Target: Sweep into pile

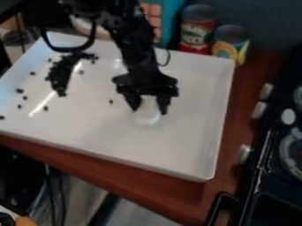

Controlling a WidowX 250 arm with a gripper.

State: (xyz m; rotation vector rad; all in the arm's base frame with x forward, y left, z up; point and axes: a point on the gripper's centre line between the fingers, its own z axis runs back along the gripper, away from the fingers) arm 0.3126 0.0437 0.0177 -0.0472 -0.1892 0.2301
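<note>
My pincer (pixel 149 109) is mid-frame over the white tray (pixel 171 148), fingers apart, clamped on a white rounded piece (pixel 147 117) between them. Dark bits (pixel 59 76): main cluster upper left of frame, on the tray; strays around it toward the left edge, one nearer my pincer. Two cans (pixel 196 30) beyond the tray, top right of centre. Stove (pixel 268 176) at right edge.
</note>
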